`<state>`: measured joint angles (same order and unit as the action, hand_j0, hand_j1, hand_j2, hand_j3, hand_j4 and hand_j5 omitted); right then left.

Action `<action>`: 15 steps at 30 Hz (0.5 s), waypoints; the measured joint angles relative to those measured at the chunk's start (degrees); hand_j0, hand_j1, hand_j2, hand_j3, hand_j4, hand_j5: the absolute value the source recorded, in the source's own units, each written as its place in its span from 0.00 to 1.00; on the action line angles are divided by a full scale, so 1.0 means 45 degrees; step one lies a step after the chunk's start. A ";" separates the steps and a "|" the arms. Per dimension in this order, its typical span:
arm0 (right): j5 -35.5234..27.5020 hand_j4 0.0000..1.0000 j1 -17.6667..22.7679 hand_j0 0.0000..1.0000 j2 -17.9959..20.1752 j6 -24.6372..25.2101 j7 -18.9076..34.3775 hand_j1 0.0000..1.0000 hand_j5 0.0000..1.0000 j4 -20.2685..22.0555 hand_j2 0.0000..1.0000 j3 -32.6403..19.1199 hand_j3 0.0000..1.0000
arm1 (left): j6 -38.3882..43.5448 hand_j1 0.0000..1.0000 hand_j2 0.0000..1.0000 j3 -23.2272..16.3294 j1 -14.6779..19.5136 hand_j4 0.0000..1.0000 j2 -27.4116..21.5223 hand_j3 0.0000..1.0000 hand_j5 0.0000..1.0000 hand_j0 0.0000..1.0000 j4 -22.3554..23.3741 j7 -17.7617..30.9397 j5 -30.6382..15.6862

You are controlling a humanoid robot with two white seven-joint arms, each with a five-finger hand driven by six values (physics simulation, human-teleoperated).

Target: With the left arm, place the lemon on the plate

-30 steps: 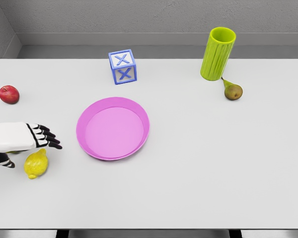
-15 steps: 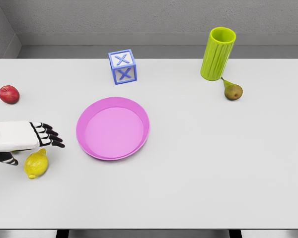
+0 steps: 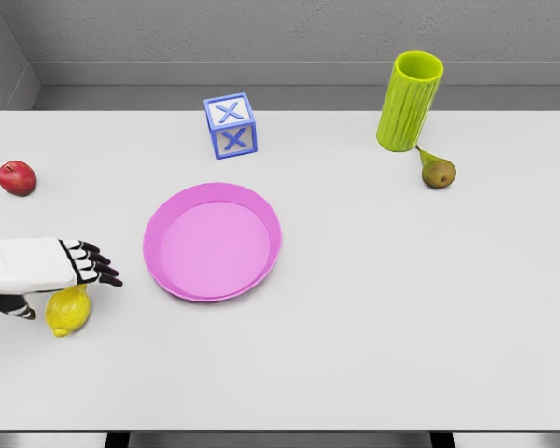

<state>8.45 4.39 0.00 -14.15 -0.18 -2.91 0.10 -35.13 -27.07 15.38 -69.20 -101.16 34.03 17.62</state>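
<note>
On the white table [image 3: 373,327], the left hand [image 3: 37,266] hovers over the lemon [image 3: 67,313] with fingers [image 3: 98,269] extended toward the pink plate [image 3: 212,241], while an apple [image 3: 17,177], lettered block [image 3: 231,125], green cup [image 3: 409,101] and pear [image 3: 437,172] sit farther back.

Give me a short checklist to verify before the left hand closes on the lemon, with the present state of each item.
1. Left hand over the lemon: ok, it overlaps the lemon's top.
2. Fingers open, holding nothing: ok.
3. Thumb beside the lemon: ok.
4. Plate empty: ok.
5. Path from lemon to plate free: ok.
6. Apple away from the hand: ok.
</note>
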 measured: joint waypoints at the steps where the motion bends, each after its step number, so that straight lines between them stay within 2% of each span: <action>1: 0.0000 1.00 0.0000 1.00 0.0000 0.0000 0.0000 1.00 1.00 -0.0001 1.00 0.0000 1.00 | 0.0000 1.00 1.00 0.0005 -0.0020 1.00 0.0012 1.00 1.00 1.00 0.0006 0.0000 0.0014; 15: 0.0000 1.00 0.0000 1.00 0.0000 -0.0001 0.0000 1.00 1.00 0.0000 1.00 0.0000 1.00 | 0.0002 1.00 1.00 0.0018 -0.0039 1.00 0.0243 1.00 1.00 1.00 0.0140 -0.0001 0.0267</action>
<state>8.45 4.39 0.00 -14.15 -0.18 -2.91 0.10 -35.12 -26.99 15.21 -68.10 -100.53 34.03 18.83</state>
